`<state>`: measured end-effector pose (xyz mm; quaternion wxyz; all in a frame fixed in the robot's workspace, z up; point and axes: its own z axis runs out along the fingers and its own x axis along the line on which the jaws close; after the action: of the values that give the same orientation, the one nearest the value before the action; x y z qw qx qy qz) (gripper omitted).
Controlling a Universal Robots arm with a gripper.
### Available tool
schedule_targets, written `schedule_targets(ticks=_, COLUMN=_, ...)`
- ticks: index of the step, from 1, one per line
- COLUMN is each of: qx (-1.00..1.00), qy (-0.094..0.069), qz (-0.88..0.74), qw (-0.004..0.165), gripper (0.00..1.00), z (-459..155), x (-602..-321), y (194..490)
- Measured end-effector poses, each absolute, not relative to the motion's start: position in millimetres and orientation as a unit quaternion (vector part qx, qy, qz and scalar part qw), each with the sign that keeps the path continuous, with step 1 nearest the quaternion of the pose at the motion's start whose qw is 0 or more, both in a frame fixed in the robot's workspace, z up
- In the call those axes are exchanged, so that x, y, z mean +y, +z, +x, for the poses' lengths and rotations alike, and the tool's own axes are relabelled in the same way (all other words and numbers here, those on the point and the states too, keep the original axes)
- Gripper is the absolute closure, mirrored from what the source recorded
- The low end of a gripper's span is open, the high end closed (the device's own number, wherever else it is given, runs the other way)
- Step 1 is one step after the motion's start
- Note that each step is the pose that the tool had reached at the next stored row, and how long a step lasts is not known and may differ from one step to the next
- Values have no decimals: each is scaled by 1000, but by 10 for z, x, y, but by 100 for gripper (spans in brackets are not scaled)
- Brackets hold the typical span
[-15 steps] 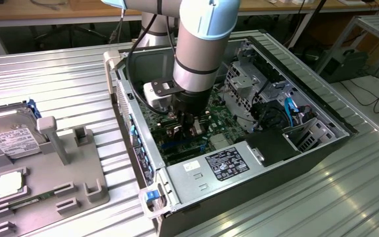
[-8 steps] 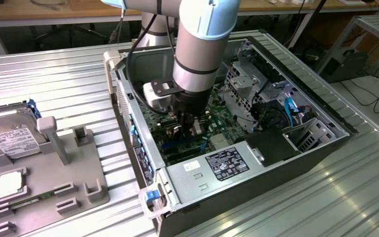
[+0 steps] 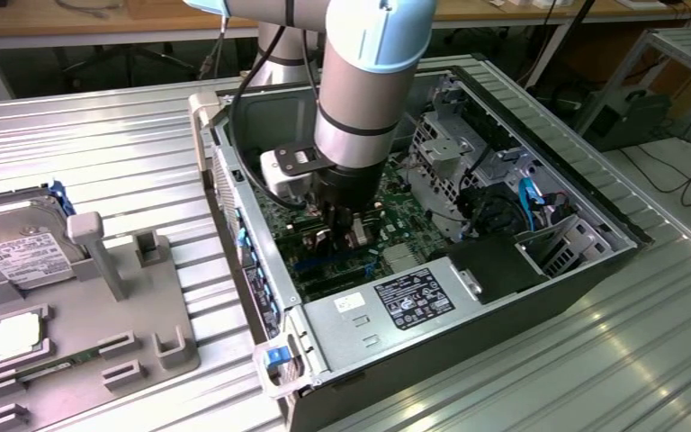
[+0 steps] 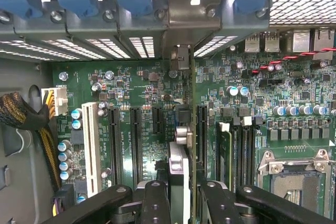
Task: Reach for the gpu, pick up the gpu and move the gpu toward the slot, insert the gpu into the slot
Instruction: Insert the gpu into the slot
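My gripper is shut on the gpu, a thin card seen edge-on between the two black fingers. Its silver heatsink block sits just ahead of the fingers, and its metal end bracket lies against the case's rear wall. The card stands upright over the green motherboard, right beside the long black slot. Whether its edge is in the slot I cannot tell. In the exterior view the gripper is low inside the open computer case.
Other black slots and a white slot lie parallel. A RAM stick and the square CPU socket flank the card. A braided cable bundle hugs the case wall. Outside the case a hard drive rests on a grey fixture.
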<state>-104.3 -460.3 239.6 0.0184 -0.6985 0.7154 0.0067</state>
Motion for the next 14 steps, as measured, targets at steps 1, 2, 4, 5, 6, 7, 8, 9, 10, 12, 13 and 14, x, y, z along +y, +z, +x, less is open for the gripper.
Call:
schedule_targets(ticks=1, qx=715, qy=7, qz=-698, qw=18, gripper=72, z=-1046, x=-4603, y=2396)
schedule_targets(ticks=2, qx=715, qy=7, qz=-698, qw=18, gripper=72, z=-1047, x=-4603, y=2396)
schedule_targets(ticks=4, qx=715, qy=7, qz=-698, qw=18, gripper=72, z=-1049, x=-4603, y=2396)
schedule_targets(ticks=5, qx=715, qy=7, qz=-698, qw=18, gripper=72, z=-1050, x=-4603, y=2395)
schedule_targets(ticks=6, qx=715, qy=7, qz=-698, qw=18, gripper=72, z=-1050, x=-4603, y=2395)
schedule_targets(ticks=7, qx=715, qy=7, qz=-698, qw=18, gripper=72, z=-1050, x=-4603, y=2395)
schedule_targets(ticks=8, qx=715, qy=7, qz=-698, qw=18, gripper=72, z=-1050, x=-4603, y=2394)
schedule_targets(ticks=9, qx=715, qy=7, qz=-698, qw=18, gripper=72, z=-1050, x=-4603, y=2394)
schedule_targets(ticks=10, qx=715, qy=7, qz=-698, qw=18, gripper=72, z=-1050, x=-4602, y=2394)
schedule_targets(ticks=12, qx=715, qy=7, qz=-698, qw=18, gripper=72, z=-1050, x=-4602, y=2393)
schedule_targets(ticks=13, qx=715, qy=7, qz=-698, qw=18, gripper=72, z=-1050, x=-4602, y=2393)
schedule_targets(ticks=14, qx=715, qy=7, qz=-698, qw=18, gripper=72, z=-1046, x=-4602, y=2394)
